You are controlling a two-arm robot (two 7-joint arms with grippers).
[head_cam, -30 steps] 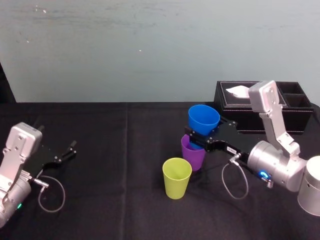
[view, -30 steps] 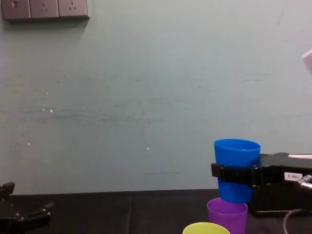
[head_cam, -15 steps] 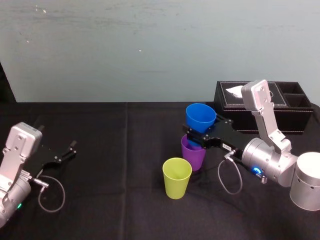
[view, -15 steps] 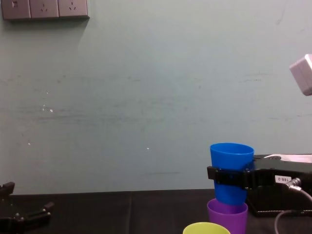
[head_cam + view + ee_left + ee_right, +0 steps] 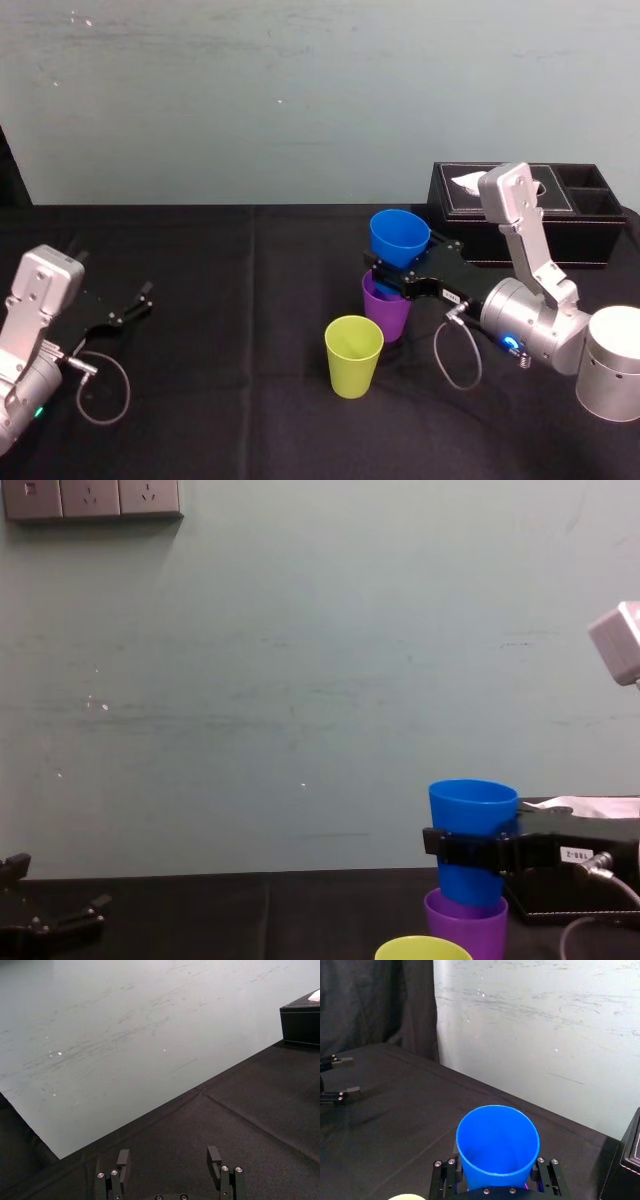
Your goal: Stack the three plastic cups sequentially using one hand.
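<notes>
Three cups: blue (image 5: 400,238), purple (image 5: 386,312), yellow-green (image 5: 353,358).

My arms (image 5: 525,230) are silver-grey, round-jointed. Left gripper (image 5: 168,1157) and right gripper (image 5: 495,1175): black, silver screws (image 5: 436,1164). Grey cables (image 5: 437,352) loop behind them; a white label (image 5: 565,854) marks the right.

Soft even light, bright pale wall (image 5: 300,100), dark tablecloth (image 5: 220,330), faint shadows
</notes>
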